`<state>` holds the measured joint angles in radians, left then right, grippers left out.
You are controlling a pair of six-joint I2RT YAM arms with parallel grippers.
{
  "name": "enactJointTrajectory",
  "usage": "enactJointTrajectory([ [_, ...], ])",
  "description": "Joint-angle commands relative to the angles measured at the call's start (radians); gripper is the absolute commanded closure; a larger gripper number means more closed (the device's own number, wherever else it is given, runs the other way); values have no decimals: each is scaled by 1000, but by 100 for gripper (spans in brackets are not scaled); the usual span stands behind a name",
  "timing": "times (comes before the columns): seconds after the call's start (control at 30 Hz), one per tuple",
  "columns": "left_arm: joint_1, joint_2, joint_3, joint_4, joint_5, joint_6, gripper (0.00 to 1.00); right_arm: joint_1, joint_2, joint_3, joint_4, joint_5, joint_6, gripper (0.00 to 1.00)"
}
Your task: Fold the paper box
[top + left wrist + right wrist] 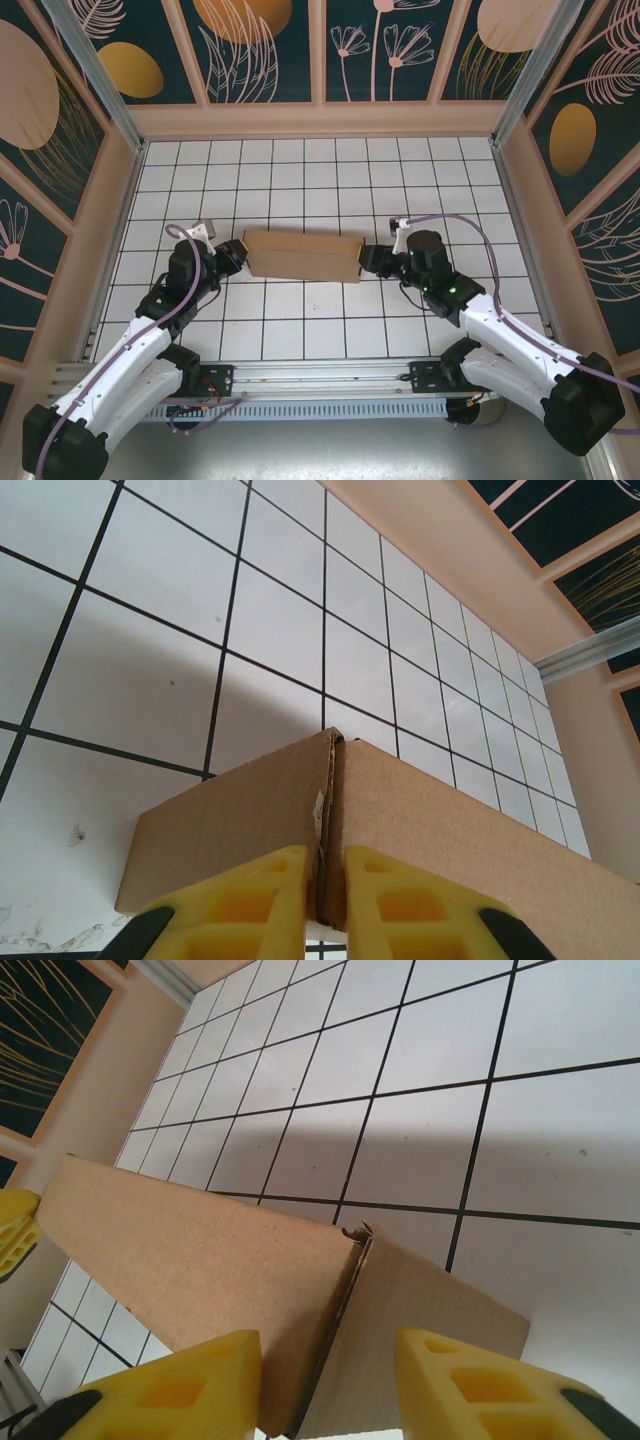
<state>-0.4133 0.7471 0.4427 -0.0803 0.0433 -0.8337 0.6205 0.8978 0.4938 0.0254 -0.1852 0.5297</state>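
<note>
The paper box (300,255) is a brown cardboard box lying across the middle of the tiled table, its walls folded up. My left gripper (237,255) is at its left end. In the left wrist view the yellow fingers (250,900) of that gripper (326,880) pinch a thin upright cardboard seam of the box (450,830). My right gripper (368,260) is at the right end. In the right wrist view that gripper (330,1380) straddles the box's corner (200,1250), with one pad (200,1385) against each face.
White tiled floor (330,330) lies around the box, with free tiles in front and behind. Beige walls (320,120) enclose the table at the back and both sides. The left gripper's yellow finger (15,1225) shows at the box's far end in the right wrist view.
</note>
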Motion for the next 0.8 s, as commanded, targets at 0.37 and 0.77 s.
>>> enactJointTrajectory([
  [0.37,-8,-86,-39,-224,94,-41,88,156,-43,-77,-99,170,-36,77],
  [0.77,-134,-257,-67,-430,83,-146,95,352,-136,-138,-163,372,45,79],
])
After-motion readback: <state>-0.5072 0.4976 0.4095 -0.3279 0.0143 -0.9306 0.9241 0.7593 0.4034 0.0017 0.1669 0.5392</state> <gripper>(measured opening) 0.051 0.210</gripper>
